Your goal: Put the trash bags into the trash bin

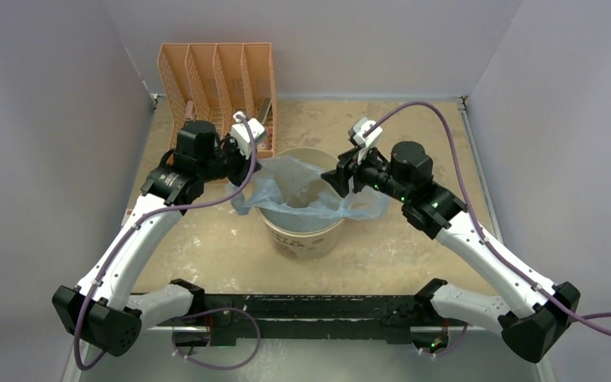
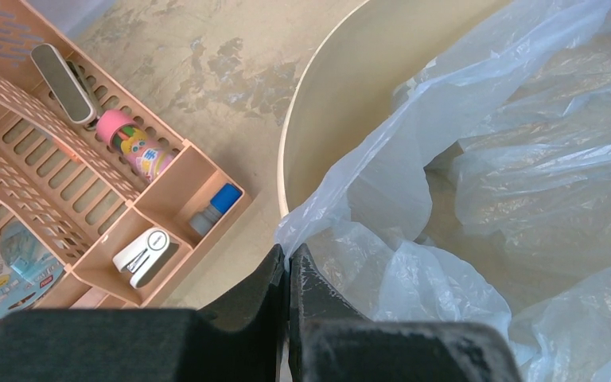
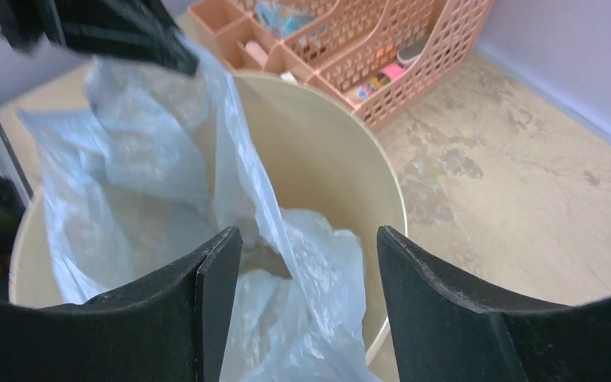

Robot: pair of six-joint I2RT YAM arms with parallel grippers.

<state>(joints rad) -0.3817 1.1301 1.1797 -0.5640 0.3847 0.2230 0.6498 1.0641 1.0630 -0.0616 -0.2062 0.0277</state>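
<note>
The cream trash bin (image 1: 302,235) stands mid-table, with a light-blue trash bag (image 1: 290,185) draped in and over it; the film spills over the left and right rims. My left gripper (image 1: 252,165) is shut on the bag's edge at the bin's left rim; the left wrist view shows the jaws (image 2: 289,259) pinching the film (image 2: 382,183) beside the bin wall (image 2: 342,103). My right gripper (image 1: 336,180) is open above the bin's right rim. In the right wrist view its jaws (image 3: 309,247) stand wide apart around a taut fold of the bag (image 3: 254,199), not touching it.
An orange mesh file organizer (image 1: 216,83) stands behind the bin at the back left, close to my left gripper. Its front tray (image 2: 167,215) holds a stapler, a small blue-capped bottle and a pink item. Grey walls enclose the table on three sides.
</note>
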